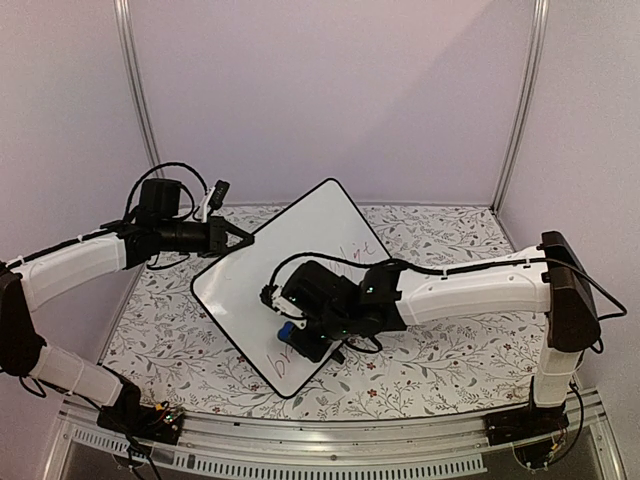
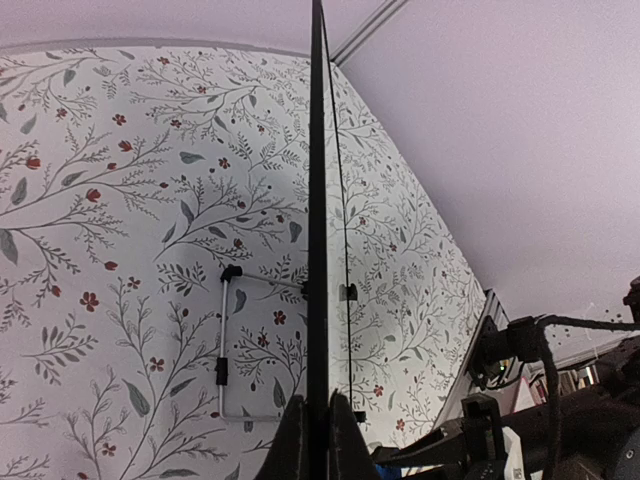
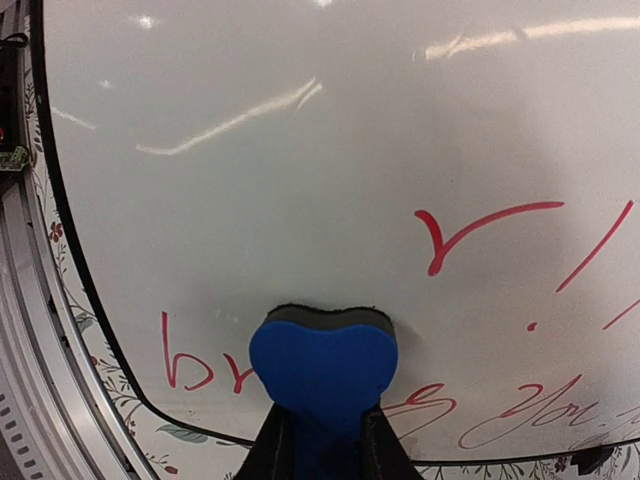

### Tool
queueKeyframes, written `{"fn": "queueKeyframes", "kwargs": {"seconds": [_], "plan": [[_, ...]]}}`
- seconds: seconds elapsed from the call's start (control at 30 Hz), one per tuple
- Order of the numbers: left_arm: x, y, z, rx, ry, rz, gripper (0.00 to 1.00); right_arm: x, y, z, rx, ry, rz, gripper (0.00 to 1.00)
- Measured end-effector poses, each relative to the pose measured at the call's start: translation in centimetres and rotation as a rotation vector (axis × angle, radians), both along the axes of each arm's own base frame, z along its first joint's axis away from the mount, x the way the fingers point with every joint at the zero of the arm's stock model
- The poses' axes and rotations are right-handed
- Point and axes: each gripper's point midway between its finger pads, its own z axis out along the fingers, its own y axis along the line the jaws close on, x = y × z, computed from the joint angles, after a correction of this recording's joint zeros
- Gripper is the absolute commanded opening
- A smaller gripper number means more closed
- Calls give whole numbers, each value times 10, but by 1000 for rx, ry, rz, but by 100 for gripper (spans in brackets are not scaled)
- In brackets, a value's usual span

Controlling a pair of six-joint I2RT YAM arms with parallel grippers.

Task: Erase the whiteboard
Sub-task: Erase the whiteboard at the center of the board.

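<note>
Right wrist view: the blue eraser (image 3: 322, 360), clamped between the closed fingers of the right gripper (image 3: 322, 445), is pressed to the whiteboard (image 3: 300, 150) just above its near rim. Red marker writing (image 3: 470, 235) is seen beside it and off to the right; the far part is clean. The board sits mid-table over the floral tablecloth (image 1: 430, 340), its left edge pinched by the left gripper (image 1: 243, 238). Step in hand: wiping. Next move, as judged: an even sideways stroke across the written lines.

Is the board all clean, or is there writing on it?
Not clean: red writing shows on the whiteboard, on both sides of the blue eraser in the right claw.
</note>
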Motion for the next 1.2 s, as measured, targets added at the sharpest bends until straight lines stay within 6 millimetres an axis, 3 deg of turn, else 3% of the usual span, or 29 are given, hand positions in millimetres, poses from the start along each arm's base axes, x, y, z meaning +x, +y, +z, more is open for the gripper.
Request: {"fn": "queueKeyframes", "kwargs": {"seconds": [0.17, 0.3, 0.73, 0.93, 1.2], "plan": [[0, 0, 0, 0, 0, 0, 0, 1, -5, 0, -29, -9, 1, 3], [0, 0, 0, 0, 0, 0, 0, 8, -4, 11, -33, -50, -5, 3], [0, 0, 0, 0, 0, 0, 0, 49, 21, 90, 102, -200, -17, 3], [0, 0, 0, -1, 0, -1, 0, 60, 24, 84, 107, -192, -20, 3], [0, 0, 0, 0, 0, 0, 0, 57, 29, 77, 117, -159, 7, 3]]}}
